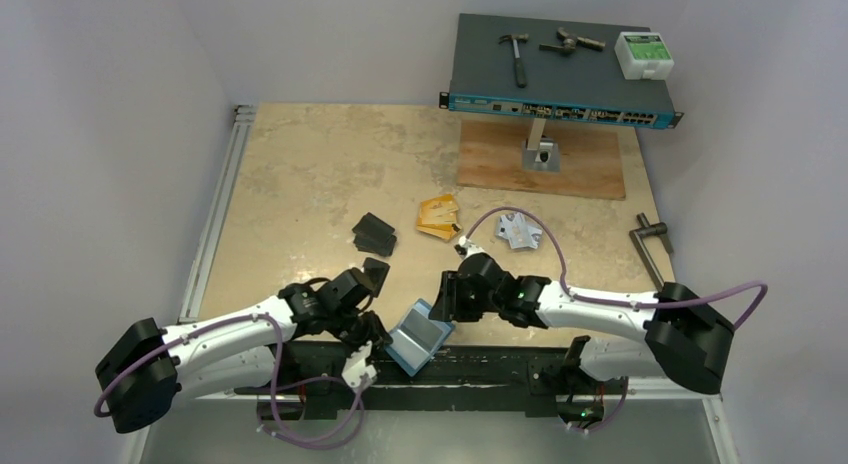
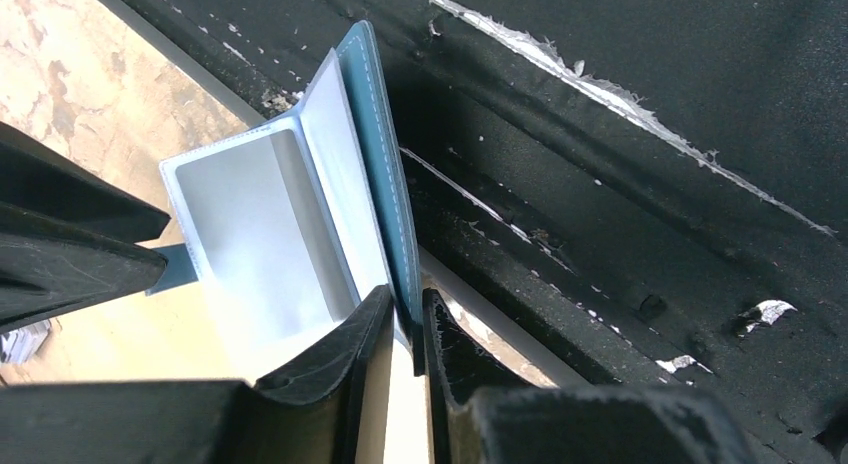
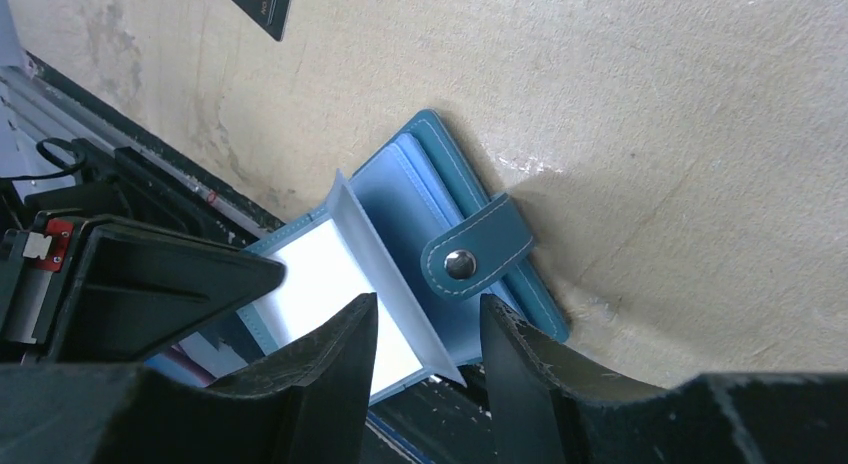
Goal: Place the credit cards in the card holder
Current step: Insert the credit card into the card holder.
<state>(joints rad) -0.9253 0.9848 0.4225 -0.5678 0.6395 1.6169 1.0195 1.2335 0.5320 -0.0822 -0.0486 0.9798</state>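
Two claws meet at the card holder (image 1: 420,336) in the top view: the left gripper (image 1: 375,336) touches its edge and the right gripper (image 1: 448,306) hangs over it. The credit cards (image 1: 438,217) lie well beyond both. Only the left wrist view shows the grip, jaws nearly closed and pinching the teal cover, with the pale pocket (image 2: 265,219) to their left. In the right wrist view the jaws stand apart and hold nothing; the snap tab (image 3: 478,249) sits just ahead. The pinch should be kept firm and the pockets spread wide.

The overhead view looks down across the table (image 1: 300,184); both wrist views crowd close, seemingly sharing the card holder (image 3: 420,184).
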